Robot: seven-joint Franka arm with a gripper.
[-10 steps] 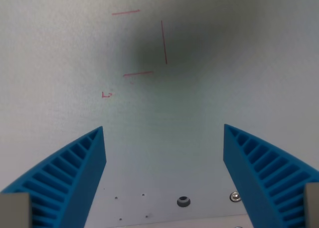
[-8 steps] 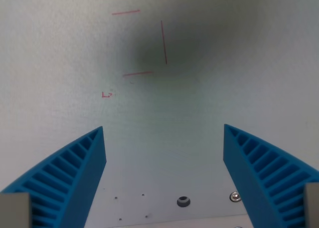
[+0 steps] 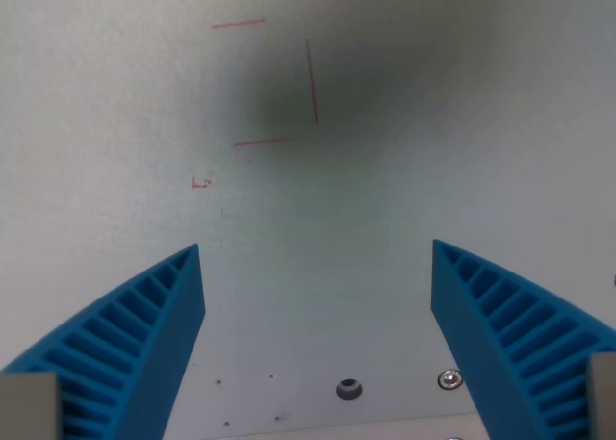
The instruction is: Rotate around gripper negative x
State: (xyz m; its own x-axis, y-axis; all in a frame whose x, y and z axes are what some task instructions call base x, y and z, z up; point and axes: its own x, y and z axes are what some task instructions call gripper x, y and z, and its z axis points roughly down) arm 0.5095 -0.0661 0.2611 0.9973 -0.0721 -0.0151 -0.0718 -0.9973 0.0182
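My gripper (image 3: 316, 252) is open and empty, its two blue ribbed fingers (image 3: 144, 334) wide apart at the wrist view's lower left and lower right. It hangs above a pale grey tabletop (image 3: 433, 122). Thin red pen lines (image 3: 312, 81) and a small red mark (image 3: 200, 182) are drawn on the table ahead of the fingers. A dark blurred shadow lies over the lines.
A dark hole (image 3: 348, 390) and a silver screw (image 3: 448, 378) sit in the table near the bottom of the view, with several tiny dots (image 3: 269, 375) to their left. The table's near edge runs along the bottom.
The whole scene has shifted slightly to the left, so the camera has moved. The fingers stay equally wide apart.
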